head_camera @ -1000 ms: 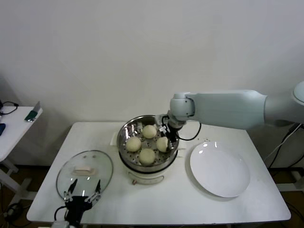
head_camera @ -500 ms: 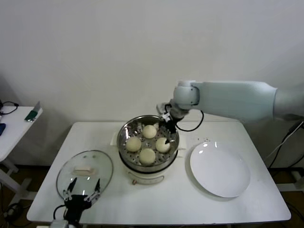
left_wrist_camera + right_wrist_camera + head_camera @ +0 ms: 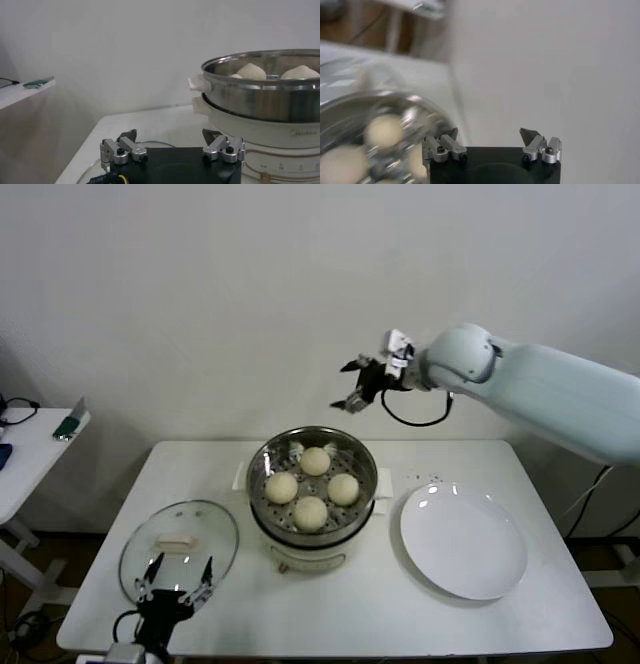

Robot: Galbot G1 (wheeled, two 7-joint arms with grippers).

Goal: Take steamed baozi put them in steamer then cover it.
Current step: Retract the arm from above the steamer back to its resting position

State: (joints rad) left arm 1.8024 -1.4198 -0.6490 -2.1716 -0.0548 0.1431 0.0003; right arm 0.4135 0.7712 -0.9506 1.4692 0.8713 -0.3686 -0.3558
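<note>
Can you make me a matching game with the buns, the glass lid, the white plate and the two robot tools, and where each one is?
Things:
1. buns
2. glass lid
3. white plate
4. right tool
5. left tool

Places:
A. empty, on the table to the steamer's right
B. open, up in the air above the steamer
C. inside the steamer
D. flat on the table to the steamer's left
E. open, low over the near edge of the lid

Pairs: 1-C, 2-D, 3-A, 4-B, 5-E

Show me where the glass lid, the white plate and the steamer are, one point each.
glass lid (image 3: 190,569): head view, clear glass near the front.
white plate (image 3: 463,542): head view, bare centre.
steamer (image 3: 262,467): head view, steel rim, left side.
</note>
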